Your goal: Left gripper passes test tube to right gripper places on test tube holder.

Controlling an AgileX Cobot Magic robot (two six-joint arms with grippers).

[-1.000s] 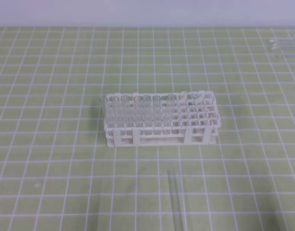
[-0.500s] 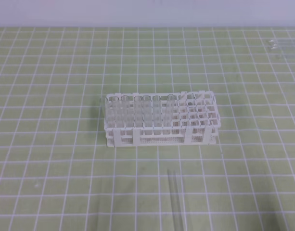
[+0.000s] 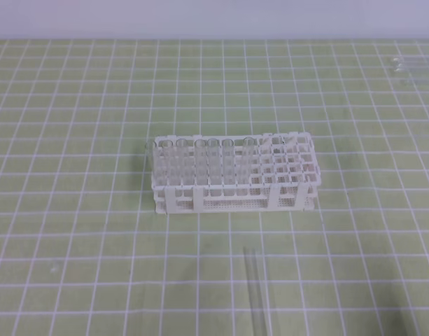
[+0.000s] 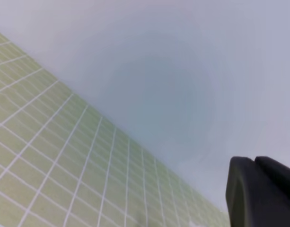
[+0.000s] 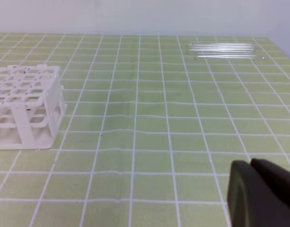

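test tube holder (image 3: 232, 173) sits mid-tabletop (image 3: 74, 105) | upright tubes (image 3: 200, 164) fill holder's left part | test tube (image 3: 255, 290) lies flat on tabletop in front of holder, slightly right of centre, running toward near edge | spare tubes (image 3: 410, 68) lie at far right, well apart from holder
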